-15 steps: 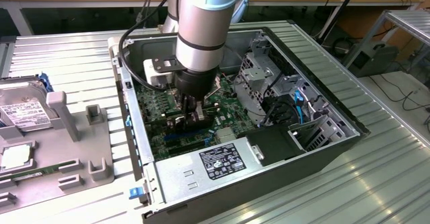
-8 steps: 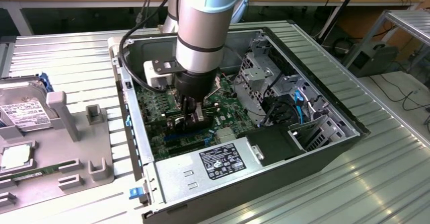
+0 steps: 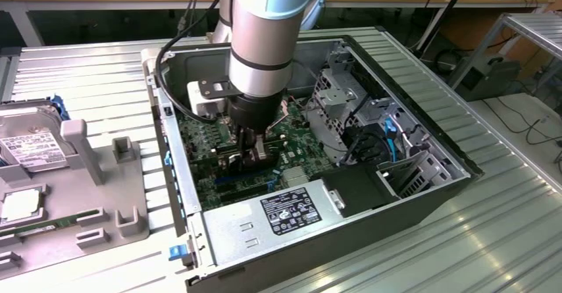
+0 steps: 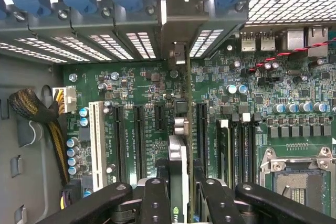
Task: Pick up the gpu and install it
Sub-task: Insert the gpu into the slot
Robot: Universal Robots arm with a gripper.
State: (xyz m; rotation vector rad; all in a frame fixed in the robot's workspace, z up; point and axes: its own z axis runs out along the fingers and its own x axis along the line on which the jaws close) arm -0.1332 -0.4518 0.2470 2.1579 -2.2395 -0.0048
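The hand (image 4: 178, 203) is gripping the gpu (image 4: 178, 156) edge-on, holding it upright above the motherboard (image 4: 142, 87) inside the open computer case (image 3: 422, 141). Seating well likely requires keeping the card square over its slot and the bracket toward the rear openings.

Ribbed metal table (image 3: 491, 227) carries open computer case (image 3: 439, 194), which the arm reaches into. Grey parts holder (image 3: 97, 174) lies well aside of the tool, on same table.
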